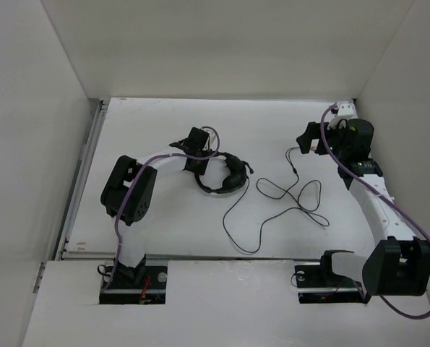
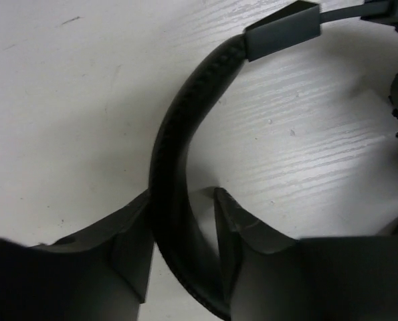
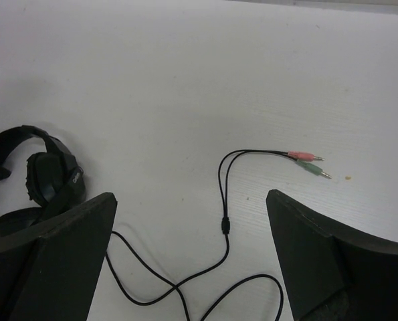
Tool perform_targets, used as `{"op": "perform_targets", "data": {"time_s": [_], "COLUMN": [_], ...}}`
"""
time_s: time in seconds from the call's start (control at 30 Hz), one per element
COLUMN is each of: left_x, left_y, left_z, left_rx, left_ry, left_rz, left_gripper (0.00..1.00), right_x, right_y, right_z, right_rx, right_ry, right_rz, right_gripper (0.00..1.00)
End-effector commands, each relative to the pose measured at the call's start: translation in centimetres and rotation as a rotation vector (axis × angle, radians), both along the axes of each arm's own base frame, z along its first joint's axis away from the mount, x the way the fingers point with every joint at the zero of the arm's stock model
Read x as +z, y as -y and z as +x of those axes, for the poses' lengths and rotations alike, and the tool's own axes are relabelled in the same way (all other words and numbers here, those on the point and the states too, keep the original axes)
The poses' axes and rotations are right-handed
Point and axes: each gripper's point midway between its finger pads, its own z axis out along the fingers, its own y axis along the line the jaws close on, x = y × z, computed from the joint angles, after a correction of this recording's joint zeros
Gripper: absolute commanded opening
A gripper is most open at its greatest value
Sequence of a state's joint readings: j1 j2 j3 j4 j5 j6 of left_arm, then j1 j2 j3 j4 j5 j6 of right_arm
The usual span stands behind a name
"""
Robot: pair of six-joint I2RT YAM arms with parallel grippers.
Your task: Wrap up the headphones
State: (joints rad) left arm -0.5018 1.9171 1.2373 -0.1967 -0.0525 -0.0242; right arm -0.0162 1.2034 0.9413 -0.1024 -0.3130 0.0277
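Over the table, left hand closing on the headphones, arm arched.

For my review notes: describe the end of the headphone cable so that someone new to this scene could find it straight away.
Look at the white table, right half, just in front of the open right gripper. The thin black cable splits in two there and ends in two small plugs, one pink, one green, the only coloured things on the tabletop.
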Motion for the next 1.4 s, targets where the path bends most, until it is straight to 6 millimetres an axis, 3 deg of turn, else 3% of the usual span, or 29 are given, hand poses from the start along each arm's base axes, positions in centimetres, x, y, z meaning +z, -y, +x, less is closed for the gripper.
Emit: {"op": "perform_targets", "data": {"time_s": [0.0,0.23,0.33,0.4,0.57,0.67,0.87,1.03,1.23,1.37], "left_x": [-2.3,-3.8,-3.5,-2.1,5.2,11.6,22.9,28.4,31.7,33.2], "left_y": [0.1,1.2,2.4,3.8,5.9,6.1,3.3,0.4,-2.6,-4.2], "left_z": [-1.4,-2.4,-2.3,-1.9,0.8,2.9,5.9,7.3,9.1,10.2], "left_rx": [-0.023,-0.059,-0.081,-0.103,-0.097,-0.068,0.003,0.067,0.17,0.223], "left_ry": [-0.068,-0.092,-0.071,-0.043,0.087,0.173,0.357,0.464,0.494,0.506], "left_rz": [0.042,0.061,0.055,0.035,-0.062,-0.141,-0.241,-0.289,-0.398,-0.465], "left_gripper": [0.26,0.05,0.0,0.0,0.0,0.0,0.0,0.0,0.0,0.0], "right_x": [4.2,4.9,4.9,5.1,5.8,6.5,7.9,10.5,12.7,13.0], "right_y": [0.5,0.4,-1.2,-2.2,-4.5,-6.4,-11.5,-13.5,-15.0,-18.3], "right_z": [0.3,-0.5,-1.1,-1.6,-2.4,-2.7,-3.3,-2.5,0.9,2.6], "right_rx": [-0.016,-0.003,0.062,0.103,0.186,0.234,0.354,0.36,0.343,0.384], "right_ry": [0.117,0.137,0.146,0.16,0.2,0.224,0.258,0.29,0.28,0.271], "right_rz": [0.027,0.003,-0.049,-0.086,-0.165,-0.172,-0.133,-0.089,-0.031,0.02], "right_gripper": [1.0,1.0,1.0,1.0,1.0,1.0,0.96,0.97,0.99,1.0]}}
